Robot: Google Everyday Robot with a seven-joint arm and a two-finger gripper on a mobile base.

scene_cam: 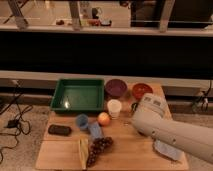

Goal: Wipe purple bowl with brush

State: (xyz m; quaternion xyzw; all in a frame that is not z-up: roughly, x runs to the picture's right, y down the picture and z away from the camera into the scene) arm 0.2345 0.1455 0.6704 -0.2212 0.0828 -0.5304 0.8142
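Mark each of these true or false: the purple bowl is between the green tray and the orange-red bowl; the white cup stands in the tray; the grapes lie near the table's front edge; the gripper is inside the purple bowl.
1. The purple bowl sits between the green tray and the orange-red bowl. True.
2. The white cup stands in the tray. False: it stands on the table, outside the tray and in front of the purple bowl.
3. The grapes lie near the table's front edge. True.
4. The gripper is inside the purple bowl. False: it is mostly hidden behind the white arm, just right of the white cup, apart from the purple bowl.
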